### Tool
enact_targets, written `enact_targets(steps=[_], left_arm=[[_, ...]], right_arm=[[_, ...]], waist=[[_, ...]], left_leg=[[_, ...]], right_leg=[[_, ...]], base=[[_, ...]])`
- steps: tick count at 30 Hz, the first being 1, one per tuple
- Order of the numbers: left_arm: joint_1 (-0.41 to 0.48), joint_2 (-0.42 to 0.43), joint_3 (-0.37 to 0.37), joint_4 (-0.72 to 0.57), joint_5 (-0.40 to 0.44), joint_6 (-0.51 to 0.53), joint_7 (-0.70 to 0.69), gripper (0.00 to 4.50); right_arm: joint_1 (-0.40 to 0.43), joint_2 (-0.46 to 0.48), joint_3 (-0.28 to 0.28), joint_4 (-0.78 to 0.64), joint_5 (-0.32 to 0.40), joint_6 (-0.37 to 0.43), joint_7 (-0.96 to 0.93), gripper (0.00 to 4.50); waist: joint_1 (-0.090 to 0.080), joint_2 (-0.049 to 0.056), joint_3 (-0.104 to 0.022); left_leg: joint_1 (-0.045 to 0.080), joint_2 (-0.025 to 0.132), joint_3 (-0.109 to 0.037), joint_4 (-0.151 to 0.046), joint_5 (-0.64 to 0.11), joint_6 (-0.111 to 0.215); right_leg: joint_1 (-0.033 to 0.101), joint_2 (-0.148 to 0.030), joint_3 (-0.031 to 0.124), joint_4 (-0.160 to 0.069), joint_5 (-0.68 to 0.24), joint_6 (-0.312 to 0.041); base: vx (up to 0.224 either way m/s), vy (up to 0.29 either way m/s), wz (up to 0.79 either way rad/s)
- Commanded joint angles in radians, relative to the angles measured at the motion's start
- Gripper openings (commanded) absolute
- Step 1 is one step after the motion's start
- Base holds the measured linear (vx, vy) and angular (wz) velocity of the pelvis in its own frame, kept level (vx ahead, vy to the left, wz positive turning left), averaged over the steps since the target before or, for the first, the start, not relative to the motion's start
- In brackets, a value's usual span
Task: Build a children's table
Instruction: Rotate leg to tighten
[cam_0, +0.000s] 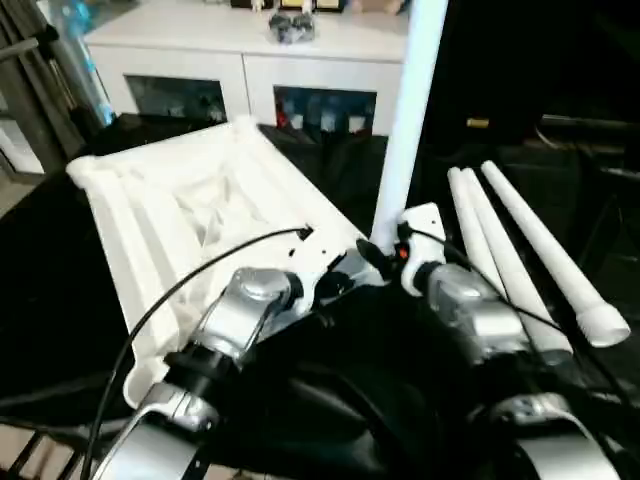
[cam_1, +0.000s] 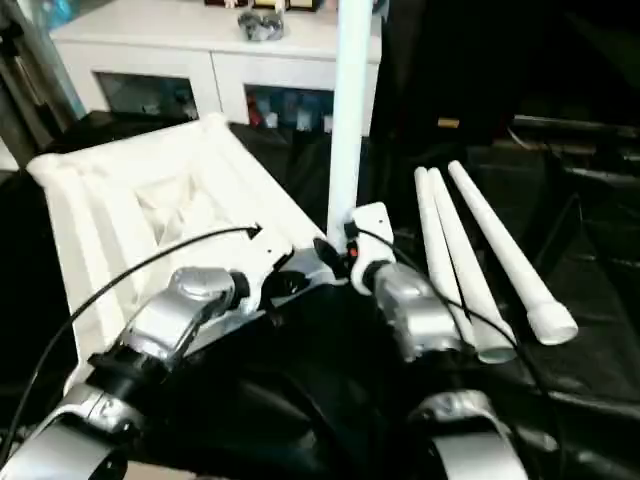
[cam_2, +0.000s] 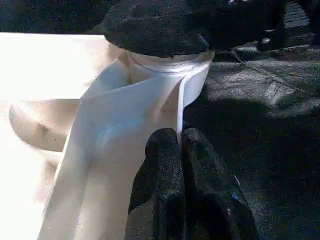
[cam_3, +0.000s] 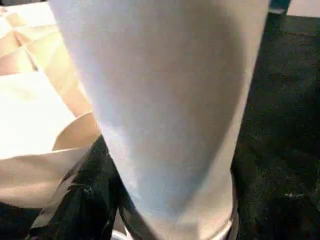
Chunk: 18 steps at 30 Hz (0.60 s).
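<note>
The white tabletop (cam_0: 170, 210) lies upside down on black cloth, ribbed underside up. One white leg (cam_0: 410, 100) stands upright in the near right corner socket (cam_2: 167, 67). My right gripper (cam_0: 382, 256) is shut around the base of this leg, and the tube (cam_3: 170, 100) looms close in the right wrist view. My left gripper (cam_2: 179, 142) is shut on a thin rim of the tabletop (cam_2: 130, 115) just beside that socket. Three more legs (cam_0: 530, 260) lie side by side on the cloth to the right.
A white cabinet (cam_0: 250, 70) with glass doors stands behind the tabletop, small objects on its top. Black cloth (cam_0: 60, 290) covers the work surface. Black cables run along both silver forearms. Dark equipment sits at the back right.
</note>
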Motion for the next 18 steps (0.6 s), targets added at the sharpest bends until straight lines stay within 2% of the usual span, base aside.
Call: enact_targets(steps=[1, 4, 6, 9, 10, 12, 14, 15, 16, 18], left_arm=[[-0.012, -0.001, 0.001, -0.023, 0.000, -0.045, -0.003, 0.00], [0.008, 0.027, -0.015, -0.046, -0.009, -0.068, -0.057, 0.00], [0.017, 0.044, -0.023, -0.056, -0.013, -0.076, -0.086, 0.00], [0.033, 0.084, -0.029, -0.073, -0.027, -0.098, -0.154, 0.00], [0.038, 0.097, -0.032, -0.079, -0.032, -0.106, -0.177, 0.00], [0.047, 0.120, -0.036, -0.091, -0.042, -0.128, -0.220, 0.00], [0.064, 0.159, -0.043, -0.105, -0.053, -0.170, -0.285, 0.00], [0.064, 0.159, -0.043, -0.105, -0.053, -0.170, -0.285, 0.00], [0.074, 0.177, -0.044, -0.117, -0.064, -0.185, -0.323, 0.00], [0.088, 0.201, -0.047, -0.137, -0.081, -0.187, -0.373, 0.00]], right_arm=[[0.009, 0.049, 0.047, 0.033, 0.020, 0.035, 0.064, 3.39], [0.011, 0.023, 0.069, 0.011, 0.008, 0.032, 0.113, 3.77], [0.016, 0.004, 0.083, -0.009, 0.001, 0.024, 0.156, 3.85], [0.038, -0.055, 0.123, -0.061, 0.005, 0.002, 0.292, 3.85], [0.047, -0.075, 0.136, -0.081, 0.009, -0.001, 0.339, 3.85], [0.064, -0.112, 0.157, -0.120, 0.018, 0.001, 0.415, 3.85], [0.090, -0.178, 0.183, -0.183, 0.037, 0.017, 0.529, 3.85], [0.090, -0.178, 0.183, -0.183, 0.037, 0.017, 0.529, 3.85], [0.100, -0.209, 0.192, -0.210, 0.046, 0.028, 0.583, 3.85], [0.113, -0.248, 0.204, -0.246, 0.060, 0.046, 0.652, 3.85]], waist=[[-0.001, -0.005, -0.057], [-0.003, -0.004, -0.059], [-0.005, -0.005, -0.060], [-0.004, -0.005, -0.061], [0.003, -0.005, -0.063], [0.006, -0.004, -0.064], [0.008, -0.006, -0.069], [0.012, -0.005, -0.068], [0.012, -0.005, -0.068], [0.015, -0.005, -0.067]], left_leg=[[0.012, 0.028, -0.025, -0.081, -0.362, 0.001], [0.006, 0.030, -0.025, -0.083, -0.345, 0.006], [0.006, 0.031, -0.023, -0.081, -0.336, 0.011], [0.007, 0.031, -0.019, -0.078, -0.311, 0.019], [0.006, 0.033, -0.017, -0.076, -0.286, 0.031], [0.006, 0.034, -0.016, -0.074, -0.262, 0.041], [0.004, 0.036, -0.016, -0.072, -0.218, 0.052], [0.005, 0.035, -0.016, -0.071, -0.205, 0.058], [0.005, 0.034, -0.013, -0.068, -0.179, 0.078], [0.004, 0.036, -0.012, -0.067, -0.172, 0.087]], right_leg=[[0.028, -0.047, 0.030, -0.097, -0.467, -0.135], [0.035, -0.048, 0.031, -0.089, -0.409, -0.157], [0.036, -0.047, 0.033, -0.085, -0.373, -0.174], [0.037, -0.046, 0.035, -0.079, -0.329, -0.195], [0.041, -0.047, 0.037, -0.073, -0.283, -0.206], [0.042, -0.046, 0.038, -0.068, -0.248, -0.218], [0.048, -0.045, 0.038, -0.058, -0.173, -0.236], [0.049, -0.044, 0.037, -0.058, -0.154, -0.241], [0.049, -0.043, 0.037, -0.051, -0.101, -0.263], [0.050, -0.045, 0.037, -0.050, -0.101, -0.273]], base=[[0.000, 0.000, 0.00], [0.000, 0.000, 0.00], [0.000, 0.000, 0.00], [0.000, 0.000, 0.00], [0.000, 0.000, 0.00], [0.031, -0.003, 0.01], [0.000, 0.000, 0.00], [0.000, 0.000, 0.00], [0.000, 0.000, 0.00], [0.000, 0.000, 0.00]])
